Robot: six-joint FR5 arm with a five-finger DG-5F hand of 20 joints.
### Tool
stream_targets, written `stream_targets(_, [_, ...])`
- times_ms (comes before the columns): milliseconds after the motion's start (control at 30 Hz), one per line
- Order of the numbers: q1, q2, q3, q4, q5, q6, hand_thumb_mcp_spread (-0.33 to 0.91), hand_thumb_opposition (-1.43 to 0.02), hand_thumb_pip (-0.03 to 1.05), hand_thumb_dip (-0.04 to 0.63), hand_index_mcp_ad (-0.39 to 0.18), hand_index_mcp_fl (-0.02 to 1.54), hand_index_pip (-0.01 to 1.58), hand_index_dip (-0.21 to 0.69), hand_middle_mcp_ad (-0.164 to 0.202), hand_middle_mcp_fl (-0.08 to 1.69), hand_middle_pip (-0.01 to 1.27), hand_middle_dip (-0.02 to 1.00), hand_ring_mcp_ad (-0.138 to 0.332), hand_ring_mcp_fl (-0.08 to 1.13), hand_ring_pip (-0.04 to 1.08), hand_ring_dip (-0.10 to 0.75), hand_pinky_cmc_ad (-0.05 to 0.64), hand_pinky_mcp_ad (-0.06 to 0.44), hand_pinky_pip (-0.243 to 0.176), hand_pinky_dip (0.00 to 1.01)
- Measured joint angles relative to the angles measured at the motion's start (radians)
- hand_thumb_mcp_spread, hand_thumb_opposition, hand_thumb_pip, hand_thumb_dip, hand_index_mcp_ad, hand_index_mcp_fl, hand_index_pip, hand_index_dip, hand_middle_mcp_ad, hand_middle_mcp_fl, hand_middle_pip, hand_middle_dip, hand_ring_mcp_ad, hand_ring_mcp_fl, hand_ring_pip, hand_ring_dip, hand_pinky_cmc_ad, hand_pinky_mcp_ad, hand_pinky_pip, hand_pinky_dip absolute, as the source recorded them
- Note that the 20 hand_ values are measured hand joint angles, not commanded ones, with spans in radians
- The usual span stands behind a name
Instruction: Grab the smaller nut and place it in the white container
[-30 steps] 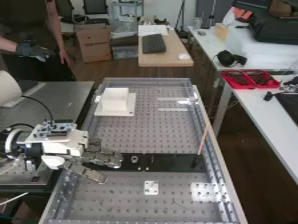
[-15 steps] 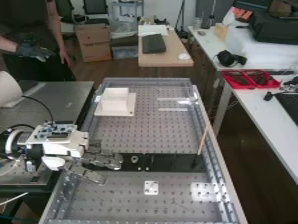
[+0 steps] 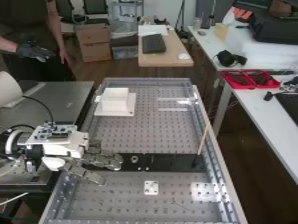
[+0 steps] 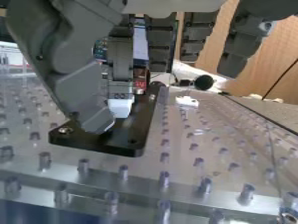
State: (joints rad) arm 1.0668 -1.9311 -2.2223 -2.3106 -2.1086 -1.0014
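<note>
A: Locate the hand (image 3: 101, 160).
B: High view: it is over the left end of the flat black bar (image 3: 169, 162), low over the counter (image 3: 130, 135).

A: And the state of its fingers (image 4: 122, 60)?
B: Spread apart, with a gap between their tips; whether any tip touches the bar, I cannot tell.

A: The smaller nut?
B: Wrist view: the smaller nut (image 4: 65, 130) sits on the bar's left end, at the near edge, just beside a dark fingertip.

A: The bearing (image 3: 134, 159)?
B: On the same bar, to the right of the hand, apart from it.

A: And the white container (image 3: 115, 102)?
B: Far left on the counter, upright, well apart from the hand.

A: Remaining items?
B: A small white plate (image 3: 151, 188), nearer than the bar; a thin rod (image 3: 203, 140), slanting at the right rim.
</note>
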Motion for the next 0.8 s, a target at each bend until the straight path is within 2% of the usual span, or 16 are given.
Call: stream_targets(800, [0.001, -0.011, 0.008, 0.000, 0.003, 0.002, 0.40, -0.83, 0.78, 0.241, -0.120, 0.09, 1.55, 0.164, 0.059, 0.08, 0.13, 0.24, 0.110, 0.00, 0.08, 0.127, 0.342, 0.295, 0.021, 0.18])
